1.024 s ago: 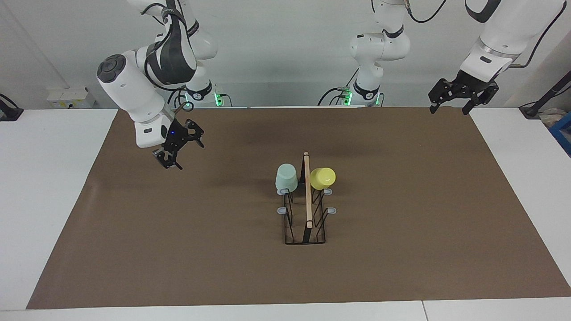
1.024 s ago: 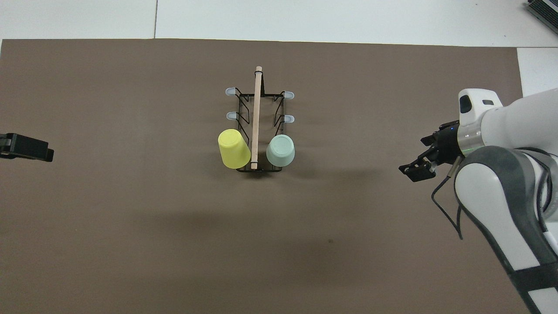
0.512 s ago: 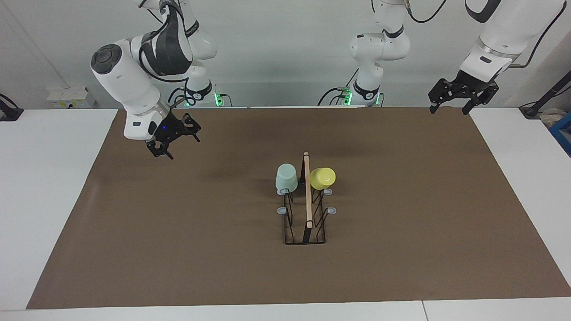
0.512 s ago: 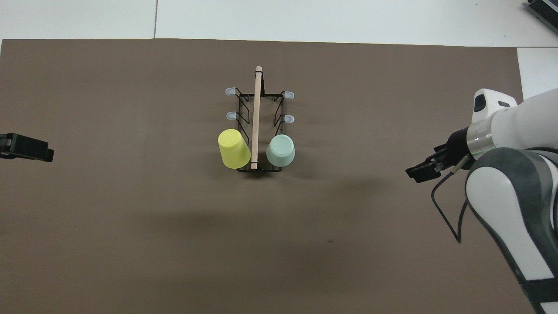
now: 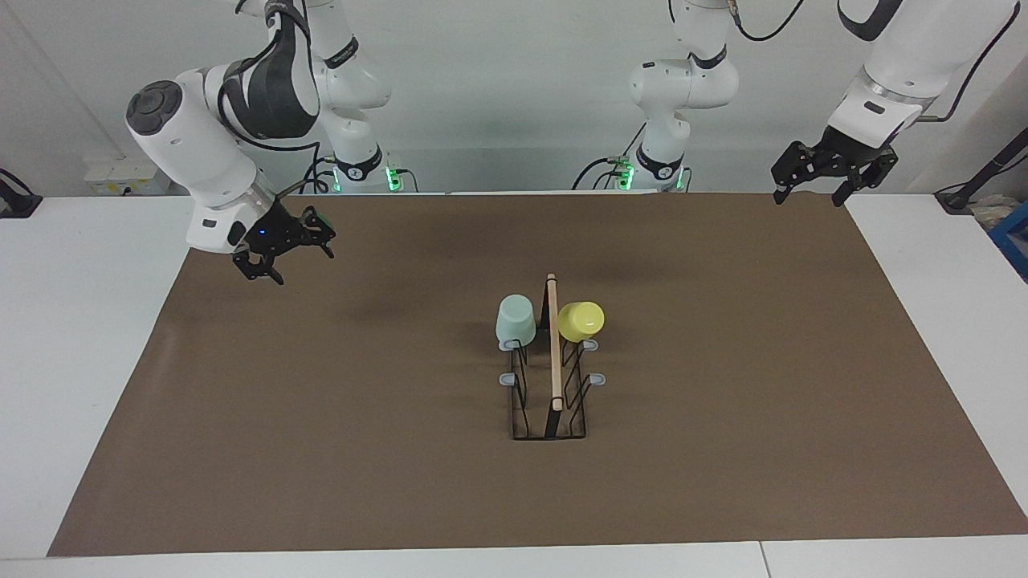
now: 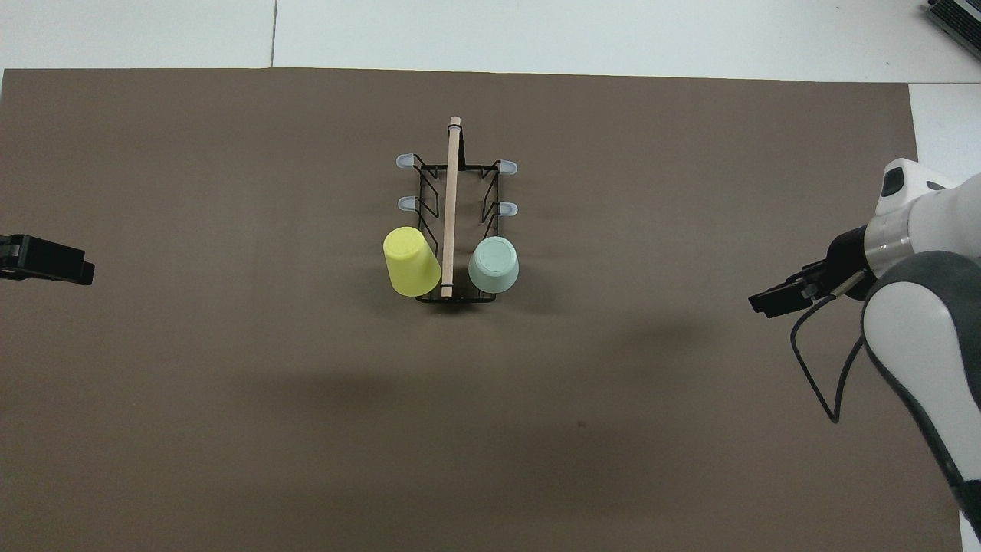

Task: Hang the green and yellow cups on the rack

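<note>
Facing view is showing both cups already on the rack (image 5: 549, 385): green cup (image 5: 515, 319) and yellow cup (image 5: 581, 320) are sitting mouth-down over the pair of prongs at the end nearest the robots, one each side of the wooden rod (image 5: 553, 341). Green is sitting roughly upright; yellow is tipping outward toward the left arm's end of the table, probably because it's resting on an angled prong w/o seating fully, though the contact itself is hidden inside the cup. The other four prongs are standing bare. Rack is sitting mid-mat on the brown mat (image 5: 723, 385).

Right gripper (image 5: 281, 250) is hanging in the air over the mat's edge at the right arm's end, fingers spread, carrying nothing. Left gripper (image 5: 834, 172) is waiting over the mat's edge at its own end, also spread and empty. Both are well apart from the rack, so I'd judge the hanging done and the left arm parked clear, the right one still moving.

Overhead view is giving what the facing one isn't: the cups' flat bottoms, yellow's lean as an elongated outline, and rack sitting square to the mat. It's cropping the left gripper (image 6: 47, 259) to a dark tip, w/ finger spread unreadable there; the facing view is settling that.
</note>
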